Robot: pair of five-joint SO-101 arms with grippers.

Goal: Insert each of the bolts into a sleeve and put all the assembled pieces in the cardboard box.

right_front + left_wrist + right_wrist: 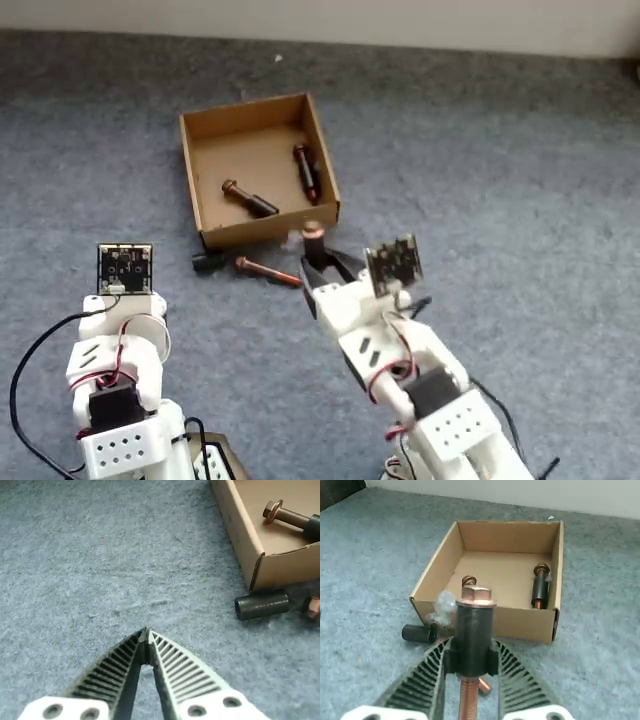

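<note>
My right gripper (472,649) is shut on a black sleeve with a copper bolt through it (474,622), held upright just in front of the cardboard box (507,524). From above, this piece (314,238) stands at the box's near wall (270,228). Two assembled pieces (250,198) (306,170) lie inside the box. A loose black sleeve (207,262) and a loose copper bolt (268,271) lie on the carpet before the box. My left gripper (146,633) is shut with nothing in it, low over the carpet, with the loose sleeve (262,605) ahead of it by the box corner (252,565).
Grey carpet covers the whole work area, with open floor to the left and right of the box. The left arm's wrist camera board (125,268) sits at the lower left, the right arm's board (393,262) near the middle.
</note>
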